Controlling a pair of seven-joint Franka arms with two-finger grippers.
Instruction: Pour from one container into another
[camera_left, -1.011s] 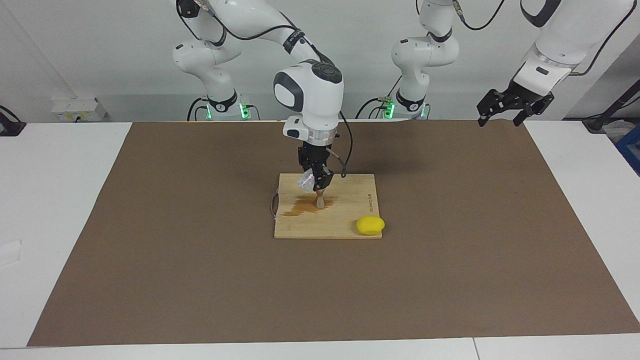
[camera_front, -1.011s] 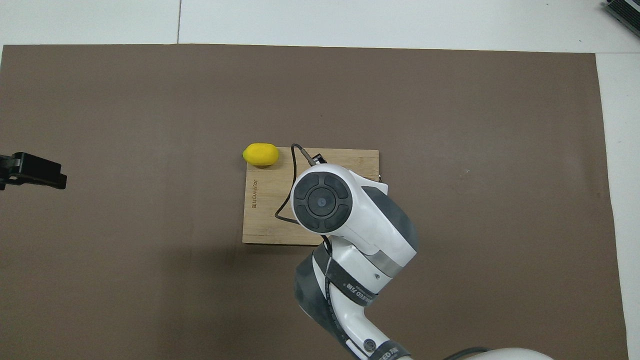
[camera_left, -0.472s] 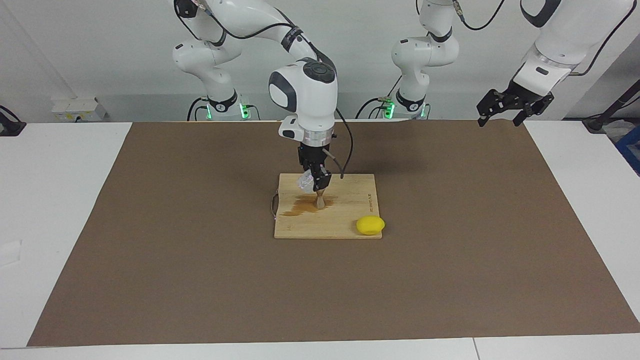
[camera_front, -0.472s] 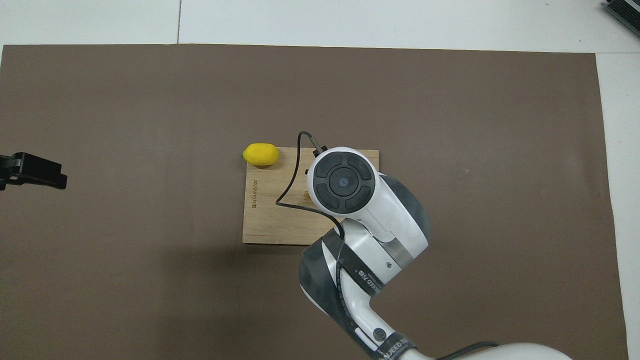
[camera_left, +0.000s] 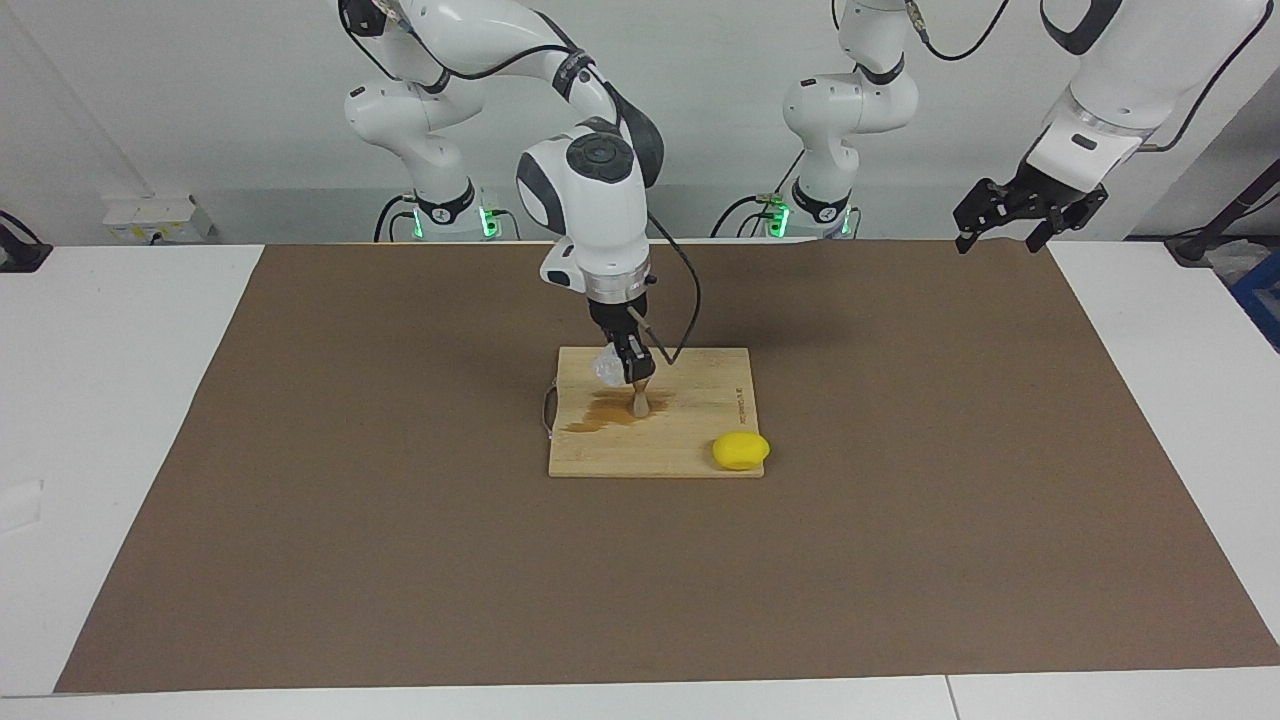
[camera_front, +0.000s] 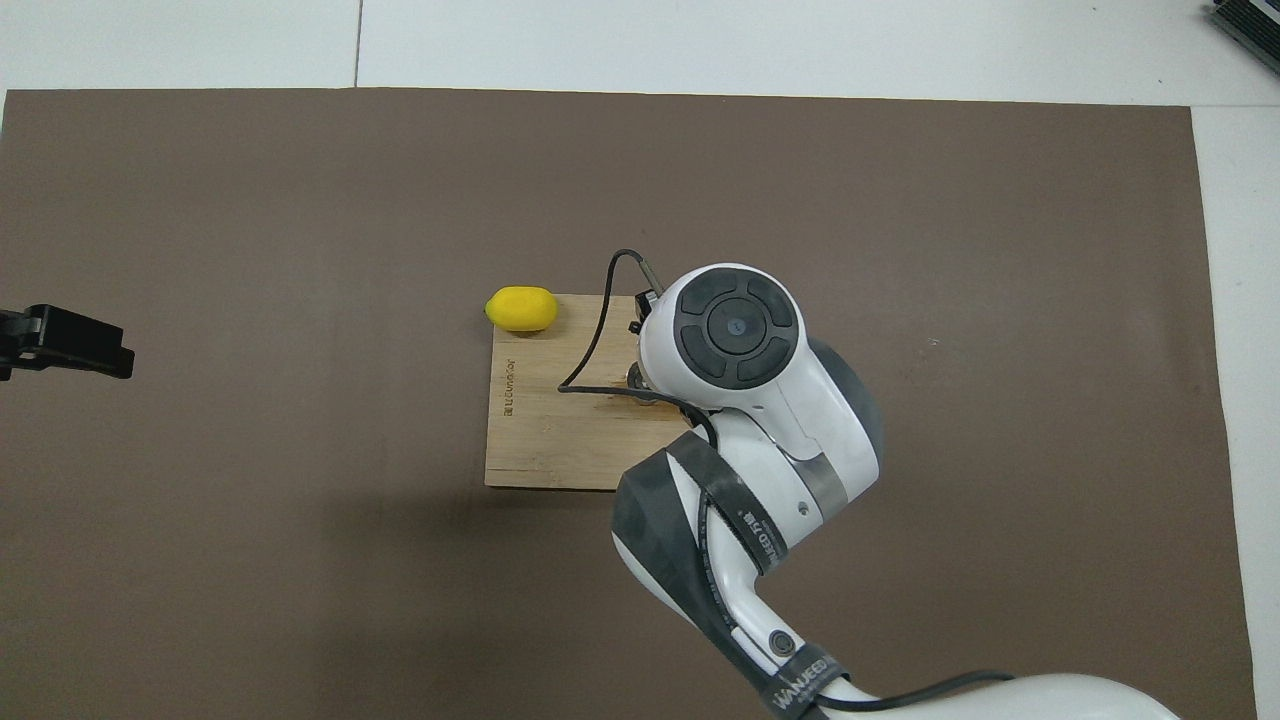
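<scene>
Glass cup is what we are holding in our right gripper, whose fingers are clamped together on it; the cup is hanging tilted over the wooden cutting board, just above and beside the metal jigger. We are seeing the jigger standing upright on the board, directly under the gripper's fingertips, with a brown wet stain spreading on the wood around its foot and toward the right arm's end of the board. In the overhead view our right arm's wrist is covering the cup and part of the jigger, so only the jigger's edge and the bare part of the board are showing there. A yellow lemon is lying at the board's corner farther from us, toward the left arm's end, touching its edge. The board is resting on a brown mat that is covering the table. Our left arm is waiting, its gripper hanging with fingers spread apart over the mat's edge at its own end of the table.
</scene>
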